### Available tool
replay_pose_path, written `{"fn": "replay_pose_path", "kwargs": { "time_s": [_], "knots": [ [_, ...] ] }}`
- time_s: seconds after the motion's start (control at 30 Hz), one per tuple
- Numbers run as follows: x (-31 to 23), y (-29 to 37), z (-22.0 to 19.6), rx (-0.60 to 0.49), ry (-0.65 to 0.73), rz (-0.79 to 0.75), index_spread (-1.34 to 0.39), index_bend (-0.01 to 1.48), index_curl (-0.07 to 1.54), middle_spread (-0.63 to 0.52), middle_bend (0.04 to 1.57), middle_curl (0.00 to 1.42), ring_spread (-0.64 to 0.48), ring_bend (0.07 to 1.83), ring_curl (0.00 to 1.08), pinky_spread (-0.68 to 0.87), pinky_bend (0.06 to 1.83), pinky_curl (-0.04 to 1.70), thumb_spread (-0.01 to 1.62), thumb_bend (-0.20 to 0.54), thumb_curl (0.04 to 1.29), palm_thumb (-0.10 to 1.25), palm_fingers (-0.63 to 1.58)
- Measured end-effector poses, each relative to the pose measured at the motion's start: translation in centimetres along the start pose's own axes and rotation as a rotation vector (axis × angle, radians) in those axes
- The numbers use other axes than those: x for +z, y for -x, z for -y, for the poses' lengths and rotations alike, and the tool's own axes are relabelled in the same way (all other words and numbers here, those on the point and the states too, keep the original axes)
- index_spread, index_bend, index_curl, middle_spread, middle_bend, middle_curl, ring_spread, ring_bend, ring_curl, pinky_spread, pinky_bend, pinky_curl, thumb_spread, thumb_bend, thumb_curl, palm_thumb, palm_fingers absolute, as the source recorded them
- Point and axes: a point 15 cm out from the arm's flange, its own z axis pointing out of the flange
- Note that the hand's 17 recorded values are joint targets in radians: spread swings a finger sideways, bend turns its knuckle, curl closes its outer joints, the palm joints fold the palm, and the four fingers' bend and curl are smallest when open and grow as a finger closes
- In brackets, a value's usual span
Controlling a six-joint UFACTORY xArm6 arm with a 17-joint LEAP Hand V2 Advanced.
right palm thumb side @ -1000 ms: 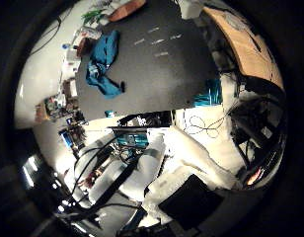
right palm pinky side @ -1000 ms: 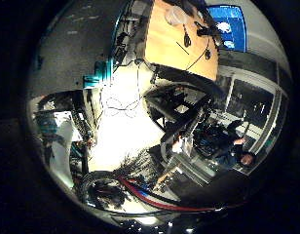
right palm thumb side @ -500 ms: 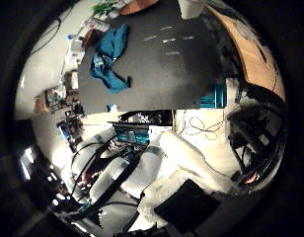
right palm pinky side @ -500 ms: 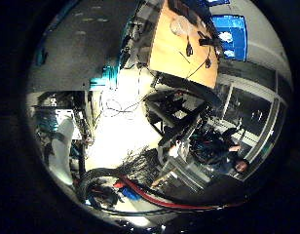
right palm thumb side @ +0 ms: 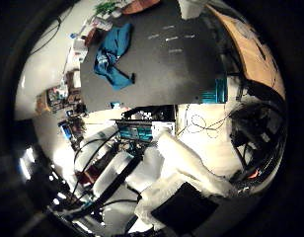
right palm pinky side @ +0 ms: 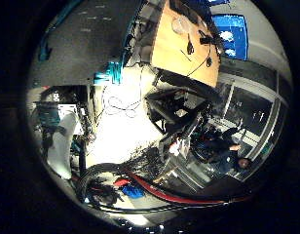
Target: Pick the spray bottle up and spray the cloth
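A crumpled blue cloth (right palm thumb side: 112, 57) lies on the dark table top (right palm thumb side: 167, 69), near one end of it. At the table's far edge stands a white object (right palm thumb side: 194, 6), cut off by the edge of the view; I cannot tell whether it is the spray bottle. My hand (right palm thumb side: 184, 173) shows only as white and black body parts, well away from the table and above the floor beside it. It holds nothing that I can see. In the little finger side view a corner of the cloth (right palm pinky side: 43, 51) shows on the same table.
Small green, orange and mixed items (right palm thumb side: 106, 7) lie past the cloth at the table's end. A wooden desk (right palm pinky side: 184, 48) with a blue screen (right palm pinky side: 230, 34) stands beside the table. Teal fittings (right palm thumb side: 220, 91) mark the table's corner. Equipment racks (right palm pinky side: 179, 109) stand on the pale floor (right palm pinky side: 125, 131).
Both views have shifted, so the camera has moved. The table and cloth still fill about as much of the thumb side view. The cloth lies as before.
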Motion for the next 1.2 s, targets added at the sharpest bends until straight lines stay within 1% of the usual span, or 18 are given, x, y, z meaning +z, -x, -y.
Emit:
{"fn": "replay_pose_path", "kwargs": {
  "time_s": [0.27, 1.2],
  "knots": [
    [0.81, 0.4, -0.22, 0.003, 0.013, 0.014, -0.4, 0.2, 0.37, 0.04, 0.18, 0.29, 0.17, 0.19, 0.2, 0.38, 0.21, 0.32, 1.2, -0.016, 0.24, 0.56, 0.2],
    [0.74, -0.23, -0.43, 0.025, 0.001, 0.009, -0.4, 0.2, 0.37, 0.04, 0.18, 0.29, 0.17, 0.19, 0.2, 0.38, 0.2, 0.32, 1.2, -0.016, 0.24, 0.56, 0.2]
  ]
}}
